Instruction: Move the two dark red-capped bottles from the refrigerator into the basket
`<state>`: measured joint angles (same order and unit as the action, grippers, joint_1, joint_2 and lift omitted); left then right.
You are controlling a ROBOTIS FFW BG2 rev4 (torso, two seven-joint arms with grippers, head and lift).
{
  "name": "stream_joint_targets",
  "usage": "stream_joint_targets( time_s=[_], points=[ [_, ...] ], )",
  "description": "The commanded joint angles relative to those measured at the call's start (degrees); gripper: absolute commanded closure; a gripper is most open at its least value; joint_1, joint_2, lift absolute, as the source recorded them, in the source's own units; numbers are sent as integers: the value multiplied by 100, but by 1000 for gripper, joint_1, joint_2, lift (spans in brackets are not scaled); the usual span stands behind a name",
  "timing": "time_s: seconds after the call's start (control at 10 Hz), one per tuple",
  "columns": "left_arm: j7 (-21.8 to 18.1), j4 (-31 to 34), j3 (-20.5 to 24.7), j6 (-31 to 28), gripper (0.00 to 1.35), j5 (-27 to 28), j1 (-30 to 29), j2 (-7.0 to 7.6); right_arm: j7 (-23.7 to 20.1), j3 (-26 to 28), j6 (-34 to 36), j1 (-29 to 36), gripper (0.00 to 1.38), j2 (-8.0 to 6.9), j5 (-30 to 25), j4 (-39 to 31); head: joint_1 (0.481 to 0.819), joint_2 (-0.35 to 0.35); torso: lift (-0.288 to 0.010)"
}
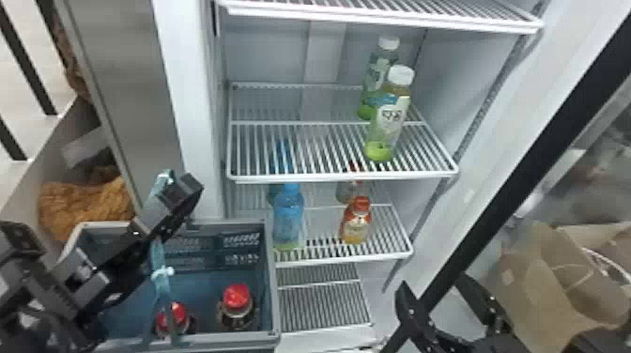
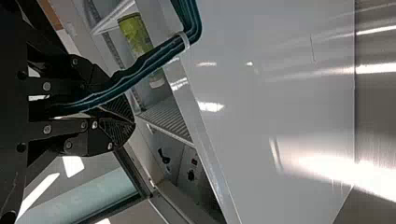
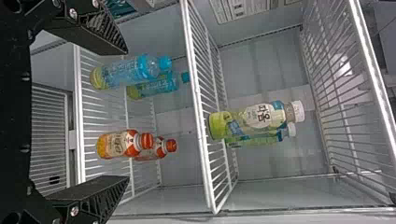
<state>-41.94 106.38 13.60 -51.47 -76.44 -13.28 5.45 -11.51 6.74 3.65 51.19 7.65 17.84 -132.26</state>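
Red-capped bottles [image 1: 237, 300] in the basket [image 1: 234, 337] — one part-hidden by cable [image 1: 160, 270].

Left of the right gripper [image 1: 432, 280], we see the basket [image 1: 276, 300] holding two dark red-capped bottles [image 1: 237, 307], upright and apart. Beyond the gripper and to its left, we find the refrigerator's lower wire shelf [image 1: 347, 259], bearing two blue bottles [image 1: 288, 216] and, nearer the gripper's side, two orange-red bottles [image 1: 357, 227]. Farther up from the gripper, we see the middle wire shelf [image 1: 328, 178] with two green white-capped bottles [image 1: 387, 117] standing one behind the other.
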Motion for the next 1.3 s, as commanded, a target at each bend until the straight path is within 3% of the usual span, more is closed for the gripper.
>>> stream_joint_targets(
  time_s=[0.0, 1.2],
  points=[
    [1, 0, 0, 0, 1200, 0, 6, 0, 0, 0, 0, -1, 144, 0, 33, 15, 695, -169, -34],
    [1, 0, 0, 14, 1200, 0, 20, 0, 0, -11, 0, -43, 145, 0, 33, 29, 695, -167, -34]
  ],
)
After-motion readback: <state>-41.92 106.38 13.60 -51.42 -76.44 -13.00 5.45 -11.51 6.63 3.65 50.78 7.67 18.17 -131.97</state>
